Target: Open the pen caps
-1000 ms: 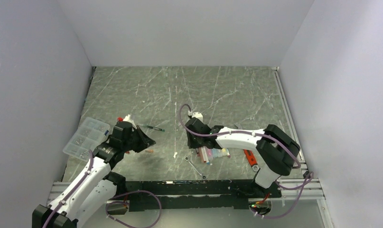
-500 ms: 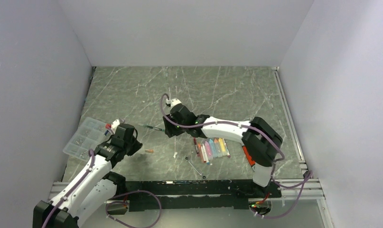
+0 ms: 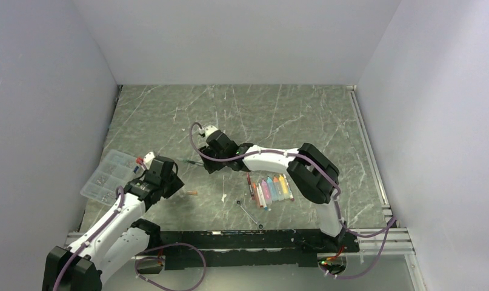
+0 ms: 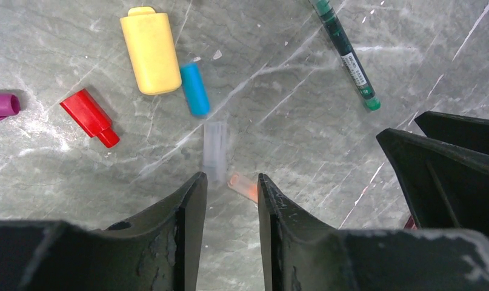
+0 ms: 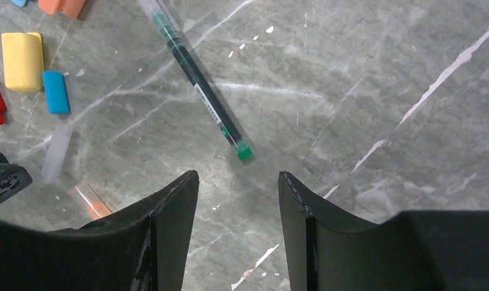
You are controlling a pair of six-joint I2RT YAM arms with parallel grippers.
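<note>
Loose pen caps lie on the marble table: yellow (image 4: 151,53), blue (image 4: 195,90), red (image 4: 90,117) and purple (image 4: 2,104). A clear cap (image 4: 215,151) shows blurred just beyond my left gripper (image 4: 229,182), beside a small orange cap (image 4: 243,187). The left gripper stands open with nothing between its fingers. A green pen (image 5: 199,91) with its green end cap (image 5: 245,151) lies just ahead of my right gripper (image 5: 237,179), which is open and empty. In the top view the left gripper (image 3: 169,176) and the right gripper (image 3: 208,160) are close together, with the green pen (image 3: 196,163) between them.
A row of pastel highlighters (image 3: 271,188) lies to the right of the grippers, with a silver wrench (image 3: 248,213) in front of it. A clear compartment box (image 3: 108,174) sits at the left edge. The right gripper's fingers (image 4: 448,163) show at the right of the left wrist view.
My right arm swung left from the highlighters to the green pen and opened. My left gripper opened, and the clear cap now lies blurred just beyond its tips.
</note>
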